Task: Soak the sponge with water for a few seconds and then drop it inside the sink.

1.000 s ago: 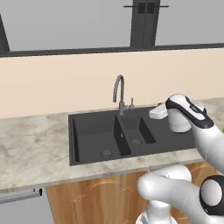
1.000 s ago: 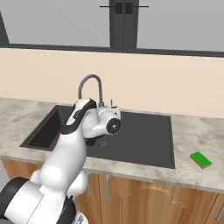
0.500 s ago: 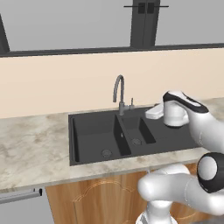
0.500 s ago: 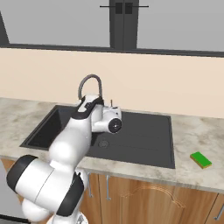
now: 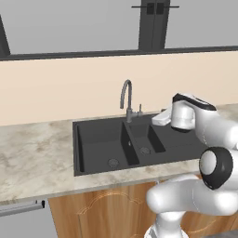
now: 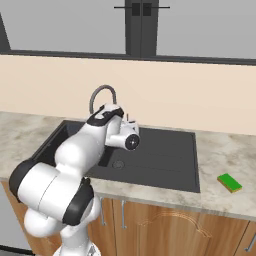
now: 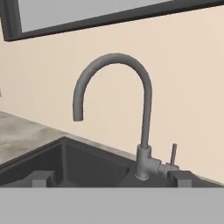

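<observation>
While the gripper (image 7: 107, 178) hangs over the sink (image 6: 165, 162) with its fingertips (image 7: 41, 178) spread wide and holding nothing, it faces the faucet (image 7: 131, 96). Off to the right, the sponge (image 6: 230, 183) lies flat on the counter (image 6: 227, 155), well apart.

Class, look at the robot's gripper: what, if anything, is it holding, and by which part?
Nothing is held. The gripper is open and empty, facing the faucet, while the sponge lies on the counter right of the sink.
</observation>
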